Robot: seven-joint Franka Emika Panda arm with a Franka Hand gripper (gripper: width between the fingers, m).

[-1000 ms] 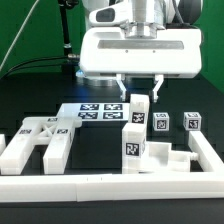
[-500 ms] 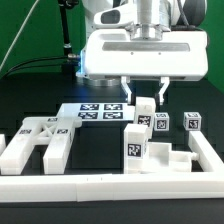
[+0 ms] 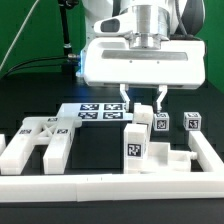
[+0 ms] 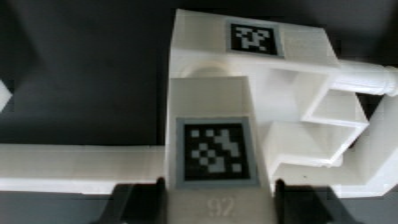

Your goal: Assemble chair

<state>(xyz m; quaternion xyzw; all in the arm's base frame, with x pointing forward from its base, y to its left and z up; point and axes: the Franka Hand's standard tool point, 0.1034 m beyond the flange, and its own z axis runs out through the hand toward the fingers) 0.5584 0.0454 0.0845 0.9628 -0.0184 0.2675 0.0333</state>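
Gripper (image 3: 144,97) is clenched on tagged white post (image 3: 146,112), which stands upright straight below it, long axis vertical, just beside the partly built chair (image 3: 170,158).

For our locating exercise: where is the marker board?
In the exterior view, the marker board lies mid-table, on that view's left of the upright chair block held by the gripper.

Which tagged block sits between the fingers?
The upright block just behind the tall front block; two small cubes stand apart at the exterior view's right.
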